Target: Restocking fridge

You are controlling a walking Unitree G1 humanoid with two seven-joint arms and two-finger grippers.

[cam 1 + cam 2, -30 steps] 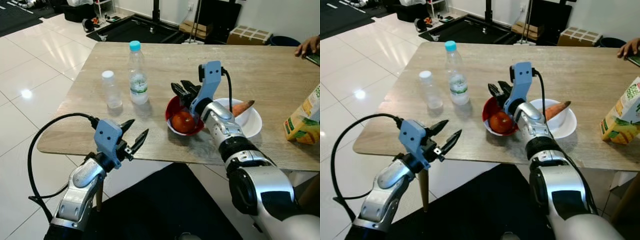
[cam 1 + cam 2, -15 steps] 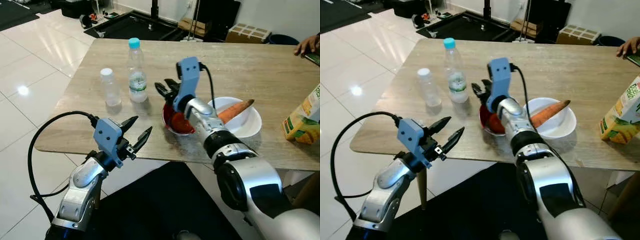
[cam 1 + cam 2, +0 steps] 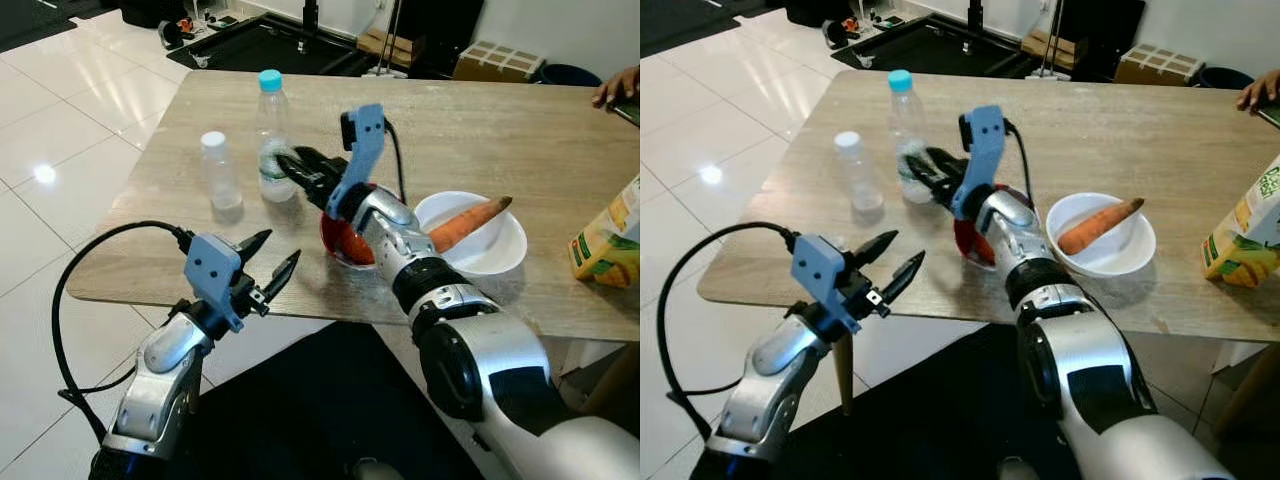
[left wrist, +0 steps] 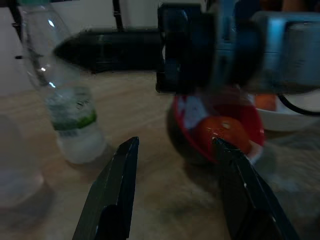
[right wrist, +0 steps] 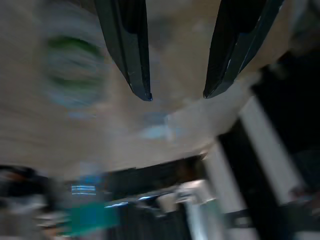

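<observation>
Water bottle point(image 3: 272, 140), clear plastic with a light blue cap and a green-and-white label, stands upright on our wooden bench point(image 3: 520, 140), well in from the near edge. Beside it on our left stands a shorter clear bottle point(image 3: 221, 173) with a white cap. Our right pincer point(image 3: 293, 168) reaches across over the red bowl point(image 3: 345, 240), which holds a tomato point(image 4: 220, 135), and its black fingers are spread apart and empty, their tips right by the tall bottle's label. A white bowl point(image 3: 490, 255) with a carrot point(image 3: 468, 220) lying across it sits just right of the red one. A juice carton point(image 3: 612, 235) stands at the far right. Our left pincer point(image 3: 268, 268) hovers off the near edge of the bench, open and holding nothing.
</observation>
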